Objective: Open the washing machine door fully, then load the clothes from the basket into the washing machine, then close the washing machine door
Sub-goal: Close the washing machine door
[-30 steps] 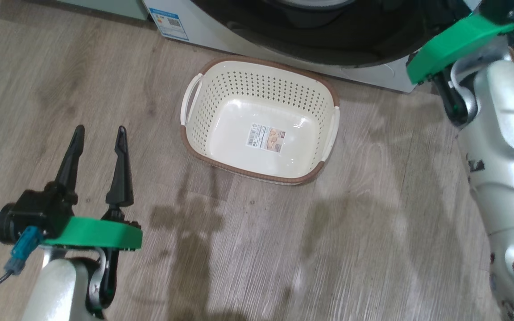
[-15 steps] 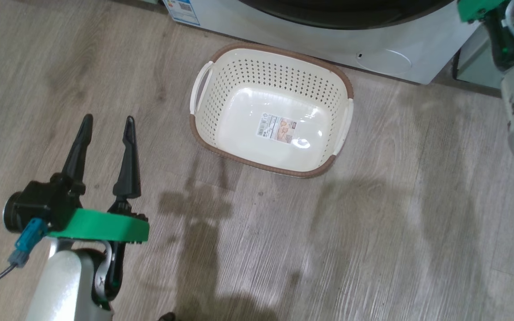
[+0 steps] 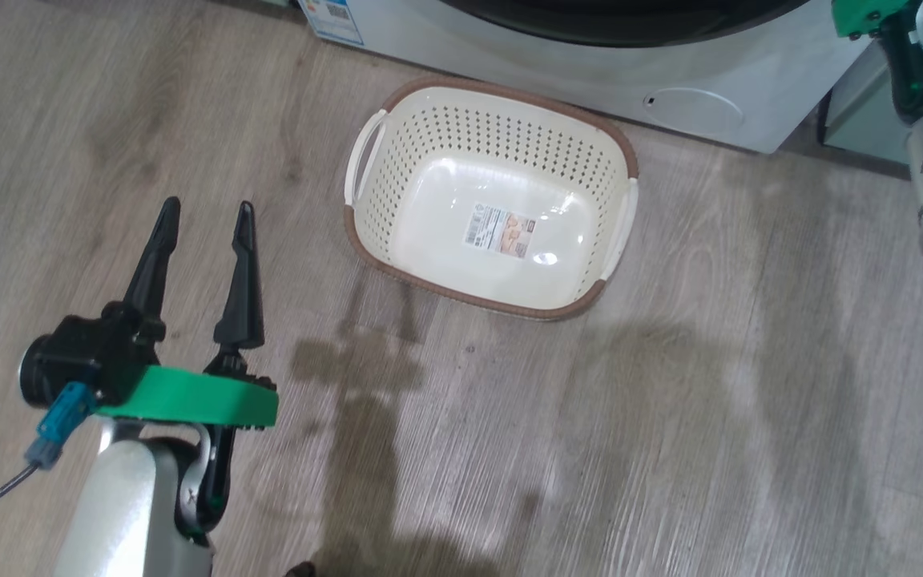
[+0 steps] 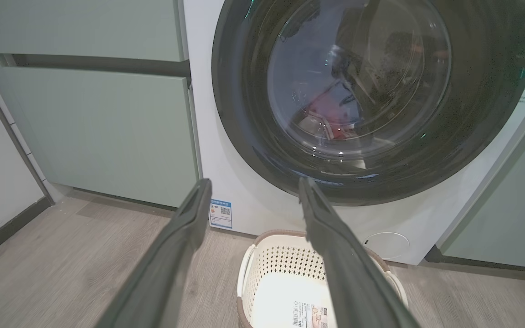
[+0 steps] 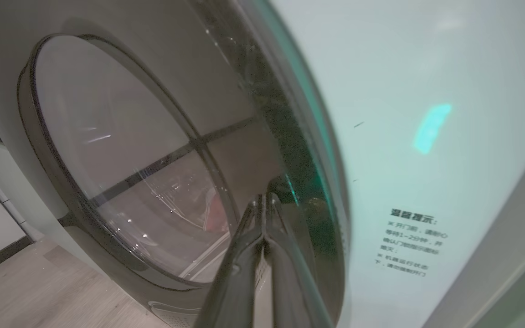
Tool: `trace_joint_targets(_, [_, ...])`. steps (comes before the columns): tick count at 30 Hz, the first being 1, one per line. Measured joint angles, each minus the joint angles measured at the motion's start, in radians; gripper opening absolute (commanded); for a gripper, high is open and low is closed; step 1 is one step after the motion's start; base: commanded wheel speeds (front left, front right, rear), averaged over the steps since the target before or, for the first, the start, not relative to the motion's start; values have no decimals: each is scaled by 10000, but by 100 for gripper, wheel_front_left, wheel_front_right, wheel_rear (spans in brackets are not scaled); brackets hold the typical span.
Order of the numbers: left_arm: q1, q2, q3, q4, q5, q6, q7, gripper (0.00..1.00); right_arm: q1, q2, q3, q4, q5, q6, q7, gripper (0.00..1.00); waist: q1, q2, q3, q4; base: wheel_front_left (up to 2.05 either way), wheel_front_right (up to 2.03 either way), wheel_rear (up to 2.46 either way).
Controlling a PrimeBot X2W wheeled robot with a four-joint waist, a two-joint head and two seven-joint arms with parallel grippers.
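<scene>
Swung in against washing machine (image 4: 244,214) since earlier: washing machine door (image 4: 239,114), clothes (image 4: 331,109) behind glass, basket (image 3: 493,160) empty near. Right gripper (image 5: 262,200) pinched closed at rim, left gripper (image 3: 205,212) spread. Could slip off gloss, leaving it unlatched.

Head: above basket (image 3: 513,90), facing down. Left wrist: low, facing washing machine door (image 4: 237,100) beyond same basket. Right wrist: hard against that door.
</scene>
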State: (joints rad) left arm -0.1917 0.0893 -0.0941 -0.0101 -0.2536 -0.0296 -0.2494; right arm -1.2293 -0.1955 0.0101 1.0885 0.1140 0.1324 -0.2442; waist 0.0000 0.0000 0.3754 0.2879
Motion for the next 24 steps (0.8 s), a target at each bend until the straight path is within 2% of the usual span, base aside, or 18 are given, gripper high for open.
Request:
trace_joint_targets(7, [39, -23, 184, 144, -4, -82, 0, 100, 189, 274, 560, -4, 437, -13, -75, 0, 0, 0, -345, -182, 0, 0, 0])
trace_joint_targets(11, [125, -8, 261, 236, -2, -113, 0, 100, 1047, 493, 1043, -516, 1005, -13, -82, 0, 0, 0, -650, -411, 0, 0, 0])
trace_joint_targets(13, [194, 15, 261, 272, -2, -115, 0, 100, 1612, 487, 1108, -999, 1254, -13, -82, 69, 0, 0, -787, -558, 0, 0, 0])
trace_joint_targets(14, [234, 31, 261, 270, -2, -115, 0, 100, 1901, 485, 1154, -1237, 1377, -13, -82, 99, 0, 0, -855, -640, 0, 0, 0])
trace_joint_targets(24, [615, 272, 157, 176, 157, -102, 211, 100, 4981, 692, 805, -4082, 1628, -13, -82, 100, 0, 0, -1500, -1538, 0, 0, 0])
